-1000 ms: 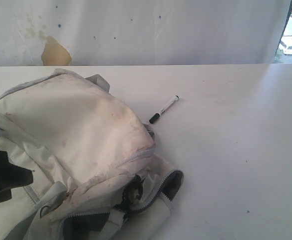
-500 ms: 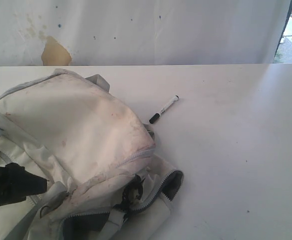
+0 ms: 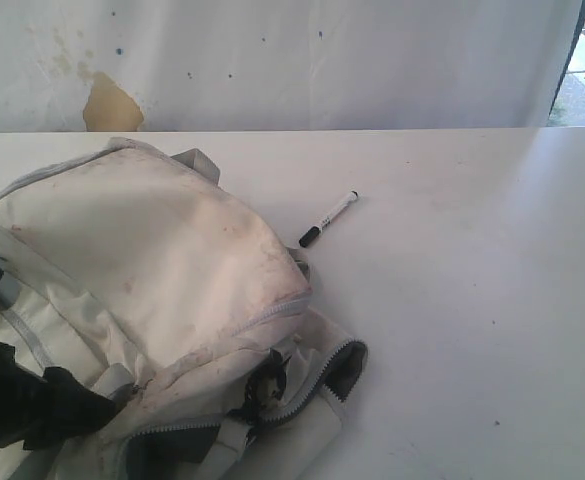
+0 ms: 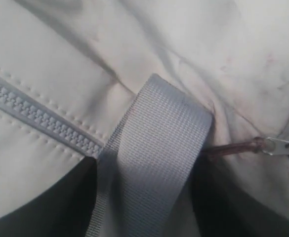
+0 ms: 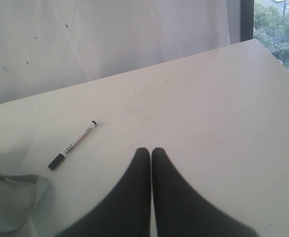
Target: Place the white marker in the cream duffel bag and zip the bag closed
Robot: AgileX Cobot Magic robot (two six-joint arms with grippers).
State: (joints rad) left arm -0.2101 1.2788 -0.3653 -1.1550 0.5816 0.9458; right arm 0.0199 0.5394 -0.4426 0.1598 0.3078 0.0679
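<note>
On the table [image 3: 472, 280], near the bag [image 3: 152, 250] but apart from it: marker [image 3: 328, 219], lying flat. Left gripper [image 4: 144, 197] at the bag, jaws apart astride a grey strap [image 4: 154, 148]. Right gripper [image 5: 150, 152] over the table, jaws together, empty.

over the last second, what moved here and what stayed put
The left claw slid across the cream duffel bag, rightward and toward the near edge in the exterior view, with nothing visibly gripped. The white marker stayed on the table beside the bag, and the bag kept its shape.
</note>
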